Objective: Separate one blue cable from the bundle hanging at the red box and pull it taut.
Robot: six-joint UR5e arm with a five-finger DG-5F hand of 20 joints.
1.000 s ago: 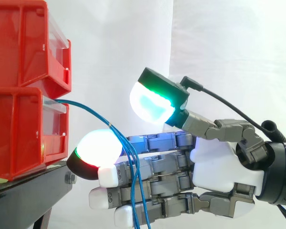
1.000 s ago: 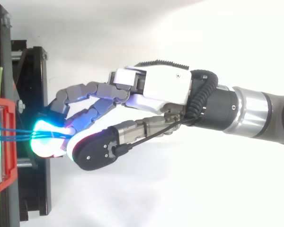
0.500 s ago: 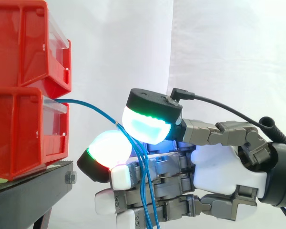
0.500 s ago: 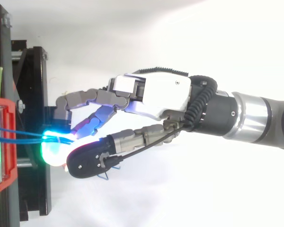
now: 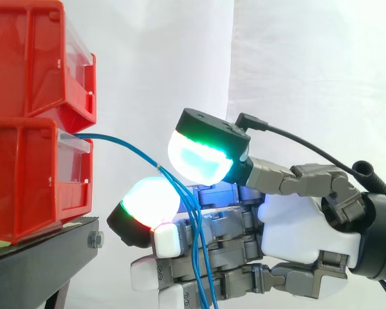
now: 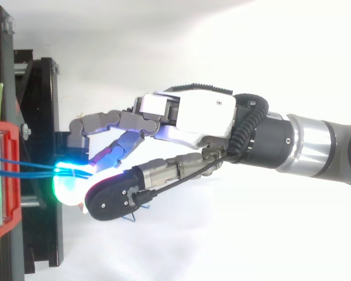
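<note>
Several thin blue cables (image 5: 125, 147) leave the front of the lower red bin (image 5: 26, 180), arc to the right and drop down across my hand's fingers. My hand (image 5: 302, 225) reaches in from the right with its fingers bent toward the thumb. The white-glowing fingertip (image 5: 148, 199) sits just left of the hanging strands. The thumb's green-cyan pad (image 5: 196, 158) hovers above and right of them, with a small gap to the cables. From above, the hand (image 6: 199, 114) points at the bin, and the cables (image 6: 23, 170) run from the bin to the glowing pads.
A second red bin (image 5: 32, 58) is stacked on the lower one. Both rest on a black stand (image 5: 38, 257) whose front edge lies just below and left of the fingertips. A white curtain hangs behind.
A second ago the thumb stood high; it came down over the cables as the hand drew slightly right. In the last half second it lifted a little again.
</note>
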